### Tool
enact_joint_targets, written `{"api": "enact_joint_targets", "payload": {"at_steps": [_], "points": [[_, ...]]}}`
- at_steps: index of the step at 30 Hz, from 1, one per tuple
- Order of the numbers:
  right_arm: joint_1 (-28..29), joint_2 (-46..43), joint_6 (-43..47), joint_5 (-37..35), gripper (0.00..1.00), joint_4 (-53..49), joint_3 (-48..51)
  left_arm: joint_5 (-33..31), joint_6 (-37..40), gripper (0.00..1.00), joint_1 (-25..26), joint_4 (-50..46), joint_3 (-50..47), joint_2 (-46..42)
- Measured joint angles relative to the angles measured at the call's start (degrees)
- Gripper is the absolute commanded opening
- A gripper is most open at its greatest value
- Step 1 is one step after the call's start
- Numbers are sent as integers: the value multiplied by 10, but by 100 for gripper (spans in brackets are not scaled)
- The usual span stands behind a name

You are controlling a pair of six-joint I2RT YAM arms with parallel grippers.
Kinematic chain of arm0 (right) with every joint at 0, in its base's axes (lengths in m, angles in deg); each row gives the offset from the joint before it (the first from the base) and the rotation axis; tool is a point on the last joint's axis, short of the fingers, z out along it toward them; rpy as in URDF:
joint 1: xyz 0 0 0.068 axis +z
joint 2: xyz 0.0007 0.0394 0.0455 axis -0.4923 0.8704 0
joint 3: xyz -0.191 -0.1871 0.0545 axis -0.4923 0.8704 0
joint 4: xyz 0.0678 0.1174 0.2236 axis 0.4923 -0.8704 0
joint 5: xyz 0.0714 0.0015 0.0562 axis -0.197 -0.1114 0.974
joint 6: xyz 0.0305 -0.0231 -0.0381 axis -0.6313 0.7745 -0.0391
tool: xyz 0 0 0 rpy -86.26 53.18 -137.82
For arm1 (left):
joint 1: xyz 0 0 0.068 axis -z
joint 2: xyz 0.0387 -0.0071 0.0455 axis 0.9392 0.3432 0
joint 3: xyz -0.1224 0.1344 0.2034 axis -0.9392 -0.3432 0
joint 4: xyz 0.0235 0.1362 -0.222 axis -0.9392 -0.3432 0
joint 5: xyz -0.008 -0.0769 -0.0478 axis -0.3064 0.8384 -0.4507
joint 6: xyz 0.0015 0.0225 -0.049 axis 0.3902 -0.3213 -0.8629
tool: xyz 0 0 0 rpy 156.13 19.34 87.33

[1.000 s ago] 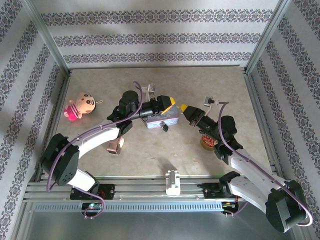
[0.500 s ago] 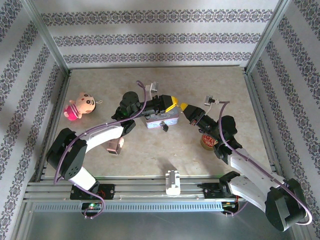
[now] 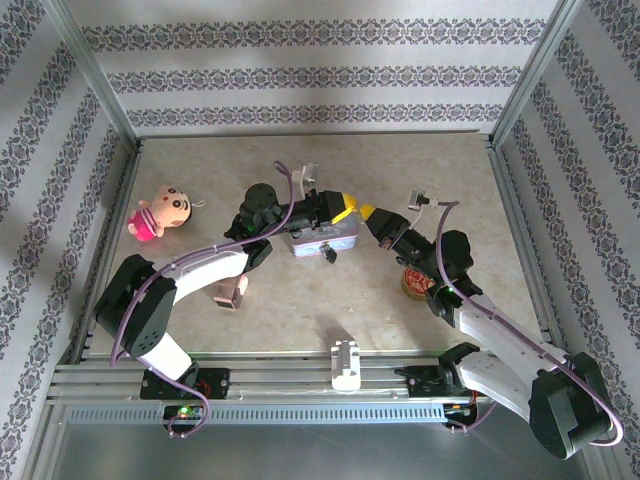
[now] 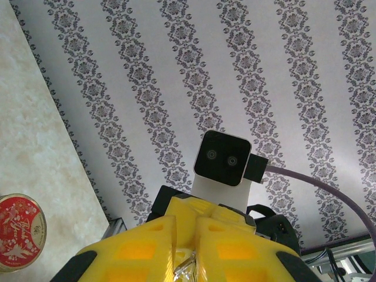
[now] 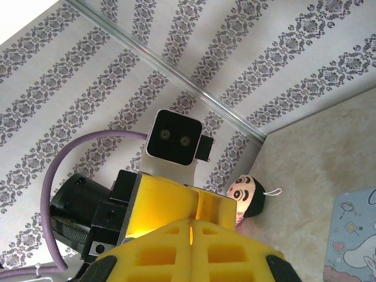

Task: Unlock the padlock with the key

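**Left gripper (image 3: pixel 340 208) and right gripper (image 3: pixel 368 214) meet tip to tip over the pale-blue tin (image 3: pixel 318 243)**

The right gripper is nipped tight on a silvery sliver, by the look of it the key (image 4: pixel 185 271); the left gripper's fingers are slightly open. The padlock (image 3: pixel 328 256) sits at the tin's near edge on the table (image 3: pixel 300 320). A clean unlock likely needs the key's blade left protruding, squared to the keyhole, with the lock steadied before any turn.
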Motion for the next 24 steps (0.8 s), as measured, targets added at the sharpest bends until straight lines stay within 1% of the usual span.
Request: {"api": "enact_joint_targets", "payload": {"at_steps": [12, 17, 20, 21, 24], "points": [[0, 17, 0, 0, 0, 14, 0, 2, -4, 17, 0, 0, 0, 4], [0, 31, 0, -1, 0, 22, 0, 2, -12, 0, 0, 4, 0, 9], [0, 37, 0, -1, 0, 28, 0, 4, -15, 0, -3, 4, 0, 10], [0, 37, 0, 0, 1, 28, 0, 4, -15, 0, -4, 4, 0, 10], [-4, 34, 1, 0, 22, 21, 0, 15, -12, 0, -9, 2, 2, 10]]}}
